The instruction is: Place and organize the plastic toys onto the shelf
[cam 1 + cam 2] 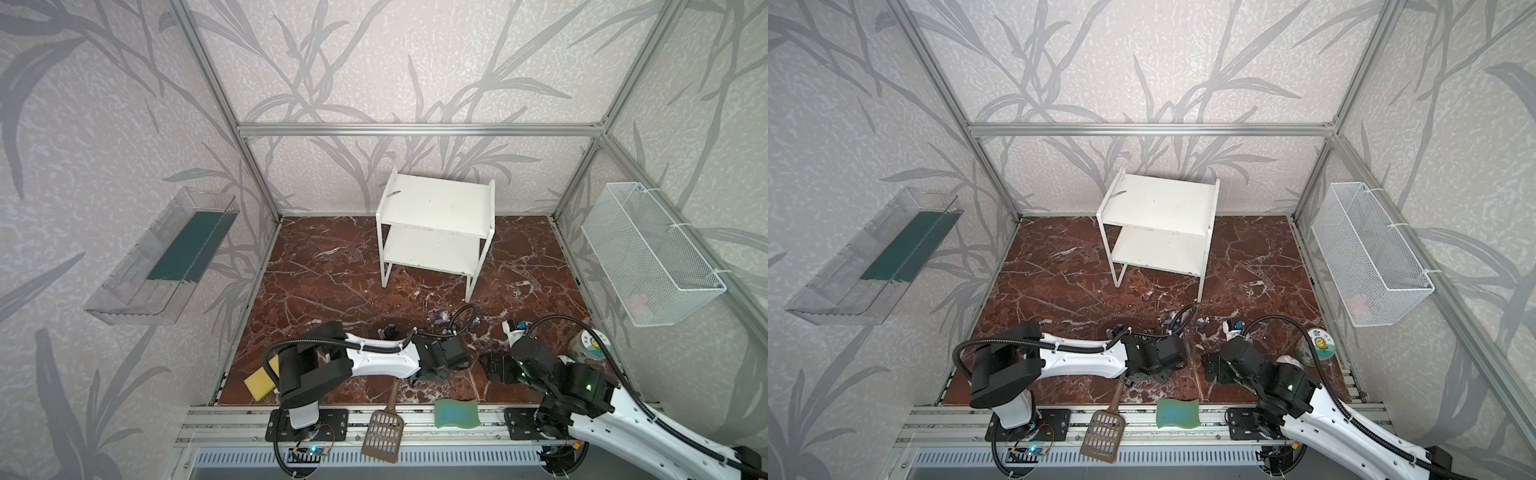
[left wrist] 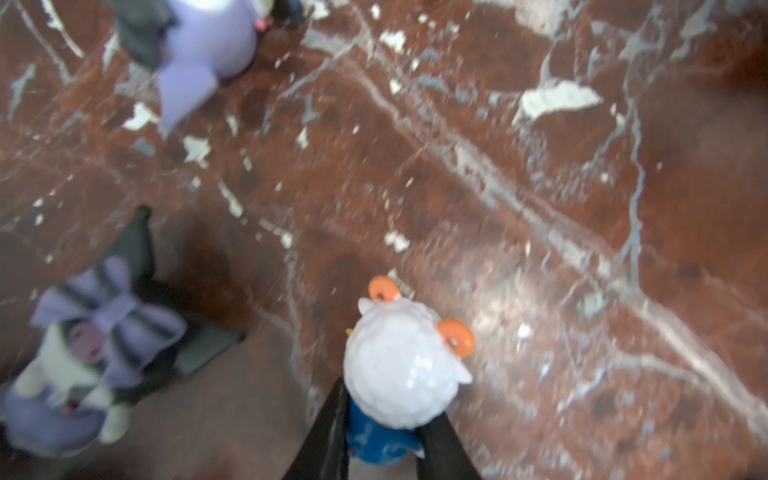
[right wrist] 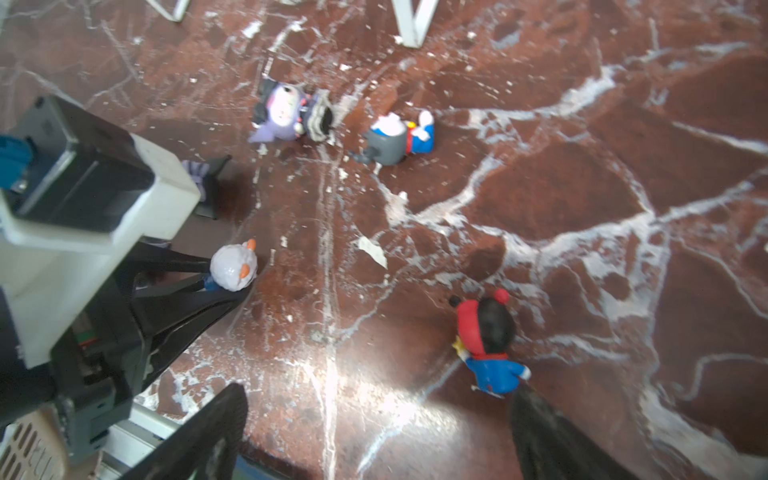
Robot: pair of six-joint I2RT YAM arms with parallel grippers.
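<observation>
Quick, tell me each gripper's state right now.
Left gripper: closed on the white-headed toy.
Right gripper: open, holding nothing.

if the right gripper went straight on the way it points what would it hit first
Probably bare marble tabletop: the right gripper is open, angled down at it. The red-and-black-headed figurine sits close to that line and might be brushed; depth is unclear.

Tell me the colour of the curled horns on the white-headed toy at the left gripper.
Orange. The white-headed toy shows best in the left wrist view.
</observation>
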